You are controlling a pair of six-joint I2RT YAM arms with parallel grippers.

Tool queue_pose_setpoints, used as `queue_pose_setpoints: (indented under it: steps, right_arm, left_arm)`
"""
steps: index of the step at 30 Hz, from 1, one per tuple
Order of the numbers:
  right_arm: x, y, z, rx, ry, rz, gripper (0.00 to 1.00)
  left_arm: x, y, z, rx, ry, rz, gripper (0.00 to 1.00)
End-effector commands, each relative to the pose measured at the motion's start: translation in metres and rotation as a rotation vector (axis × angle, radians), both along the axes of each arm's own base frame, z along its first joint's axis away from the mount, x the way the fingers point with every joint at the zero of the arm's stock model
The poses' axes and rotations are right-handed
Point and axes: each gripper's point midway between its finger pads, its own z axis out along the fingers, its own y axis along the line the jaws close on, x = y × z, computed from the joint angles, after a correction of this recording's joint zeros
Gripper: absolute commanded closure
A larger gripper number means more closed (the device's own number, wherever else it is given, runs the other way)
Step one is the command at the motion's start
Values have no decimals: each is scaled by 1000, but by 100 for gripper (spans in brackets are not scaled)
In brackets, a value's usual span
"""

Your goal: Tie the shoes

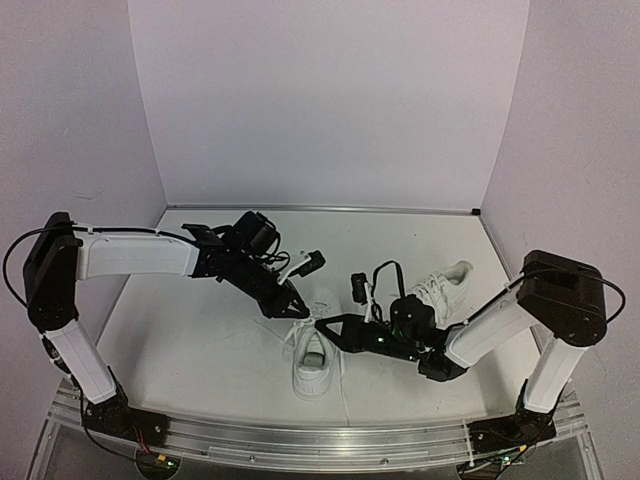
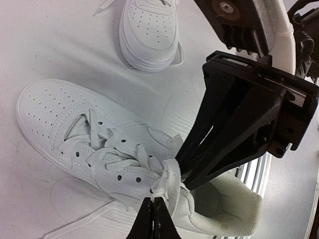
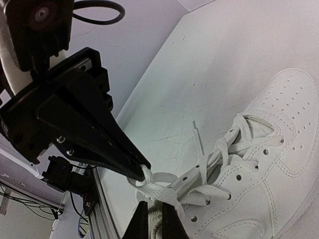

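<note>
Early going, I judge: the near shoe (image 1: 315,355) is sitting mid-surface (image 1: 200,330) with no bow showing. The left claw (image 2: 153,206) is clamping its lace (image 2: 169,181) by the tongue. The right claw (image 3: 154,214) is straddling it, grip unclear. The second shoe (image 1: 445,285), at two o'clock, is apparently lying untied.

Left arm (image 1: 130,255): elbow up on the left, forearm running right, wrist tipped down toward centre. Left gripper (image 1: 298,306): fingers pressed together, pinching a lace (image 2: 169,181) at the tips. Right arm (image 1: 495,328): elbow high on the right, forearm sloping down and left, wrist low. Right gripper (image 1: 325,325) points left, tips just beside the left one's. Its fingers are a narrow slit apart with lace in the gap, grip unclear.
</note>
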Motion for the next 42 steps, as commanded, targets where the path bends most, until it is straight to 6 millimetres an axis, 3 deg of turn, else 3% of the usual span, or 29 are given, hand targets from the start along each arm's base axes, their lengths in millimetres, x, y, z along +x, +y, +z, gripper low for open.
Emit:
queue_pose_setpoints:
  steps: [1, 11, 15, 20, 28, 36, 42]
  right_arm:
    - [-11, -16, -32, -132, 63, 1, 87]
    - [-19, -23, -4, -230, -19, 14, 69]
    - [-28, -19, 4, -321, -79, 31, 68]
    - [-41, -11, 20, -456, -227, 37, 67]
    - [-56, 10, 41, -742, -508, 19, 47]
    - [-64, 28, 32, -1038, -777, -109, 39]
    - [-65, 40, 33, -1168, -918, -232, 24]
  left_arm:
    - [11, -6, 30, -66, -56, 18, 100]
    - [11, -11, 34, -91, -35, 23, 100]
    - [13, -13, 36, -96, -15, 36, 100]
    - [15, -16, 35, -95, 34, 64, 100]
    - [14, -19, 37, -100, 76, 75, 100]
    - [7, -20, 40, -117, 119, 63, 100]
    - [4, -21, 42, -125, 133, 50, 100]
